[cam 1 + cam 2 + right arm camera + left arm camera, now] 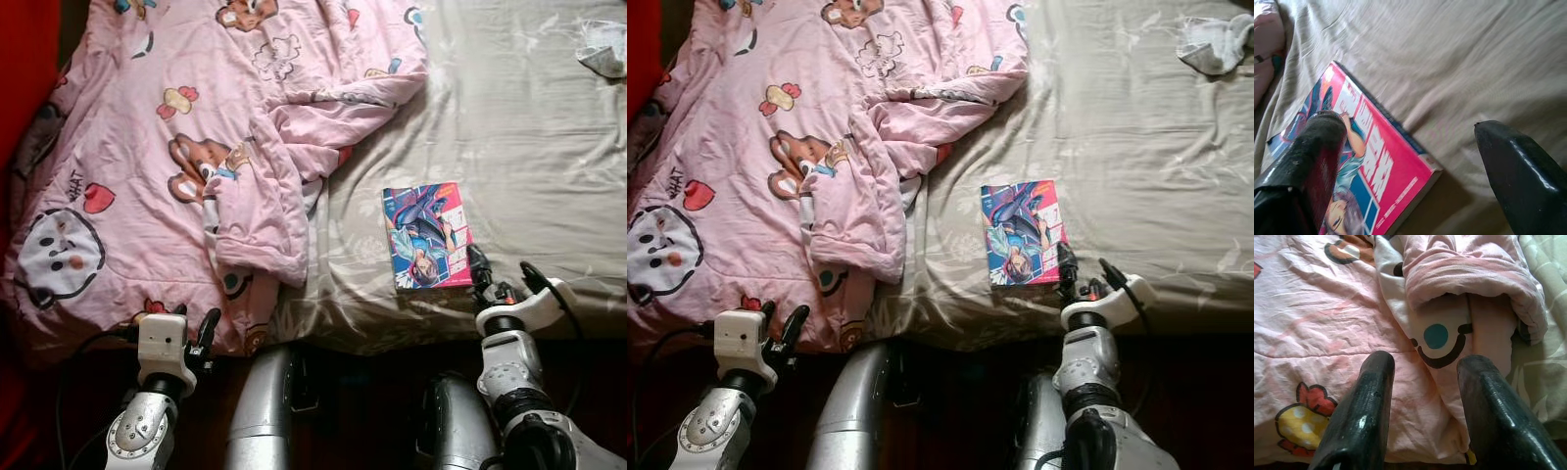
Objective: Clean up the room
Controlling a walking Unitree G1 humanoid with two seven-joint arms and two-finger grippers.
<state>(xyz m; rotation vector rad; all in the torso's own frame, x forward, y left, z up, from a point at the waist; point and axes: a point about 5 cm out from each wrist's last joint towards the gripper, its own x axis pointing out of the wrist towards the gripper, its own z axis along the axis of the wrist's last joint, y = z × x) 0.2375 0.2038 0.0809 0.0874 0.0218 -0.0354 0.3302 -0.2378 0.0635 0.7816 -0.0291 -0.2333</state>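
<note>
A comic book (427,235) with a pink and blue cover lies flat on the beige bed sheet (509,127), near the bed's front edge. My right gripper (505,274) is open at the book's near right corner, one finger over the cover (1376,166), the other over bare sheet. A pink cartoon-print quilt (186,147) covers the bed's left half, with a folded flap (260,211) hanging toward the middle. My left gripper (196,323) is open at the quilt's front edge, nothing between its fingers (1359,426).
A small crumpled white cloth (602,47) lies at the bed's far right. Something red (24,69) stands along the left side. The floor below the bed's front edge is dark, with my silver legs (263,411) there.
</note>
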